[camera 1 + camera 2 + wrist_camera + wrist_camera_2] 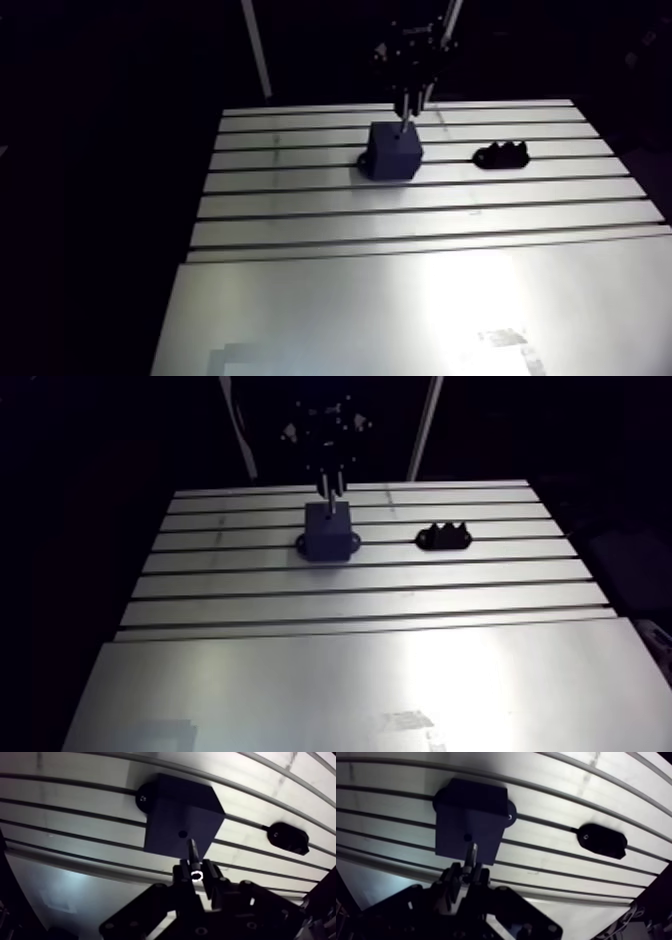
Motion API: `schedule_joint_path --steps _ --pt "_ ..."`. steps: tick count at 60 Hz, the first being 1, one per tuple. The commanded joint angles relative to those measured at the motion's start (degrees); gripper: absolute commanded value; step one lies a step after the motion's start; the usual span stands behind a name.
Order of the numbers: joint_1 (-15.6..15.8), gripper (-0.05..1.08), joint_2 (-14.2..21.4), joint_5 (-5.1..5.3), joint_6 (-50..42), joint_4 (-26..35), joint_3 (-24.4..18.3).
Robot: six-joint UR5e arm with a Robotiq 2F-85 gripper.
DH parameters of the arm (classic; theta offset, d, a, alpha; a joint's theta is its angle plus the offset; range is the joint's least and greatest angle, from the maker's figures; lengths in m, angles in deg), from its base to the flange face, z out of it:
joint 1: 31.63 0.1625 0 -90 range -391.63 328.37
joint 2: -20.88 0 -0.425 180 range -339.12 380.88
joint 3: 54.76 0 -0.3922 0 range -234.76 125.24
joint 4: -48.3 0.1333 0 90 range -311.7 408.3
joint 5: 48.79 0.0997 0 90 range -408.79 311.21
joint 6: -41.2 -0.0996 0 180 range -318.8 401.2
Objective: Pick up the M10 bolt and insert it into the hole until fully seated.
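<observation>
Hand (196, 872) clamped on the M10 bolt (193, 851), its tip just short of the hole (183, 833) in the dark block (175, 812). At the block's 3 o'clock on the worktop (400, 215) sits a shadowy fixture (503, 155), details lost.

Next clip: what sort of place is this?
Probably a robot assembly test bench in a lab: a slotted aluminium table, a dark block with a hole standing on it, and a bolt held in the jaws over that block.
</observation>
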Motion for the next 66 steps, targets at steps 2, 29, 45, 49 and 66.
schedule_joint_path --steps 2,29,45,49,66 --pt "0.07 1.08 0.0 0.03 0.04 0.16 -0.08" --pt "0.25 1.08 0.0 0.39 0.04 0.17 -0.08" --pt "0.28 1.08 0.0 0.57 0.04 0.17 0.01" --pt "0.26 1.08 0.0 0.57 0.04 0.17 0.01" --pt "0.26 1.08 -0.09 0.48 0.04 0.17 0.52"
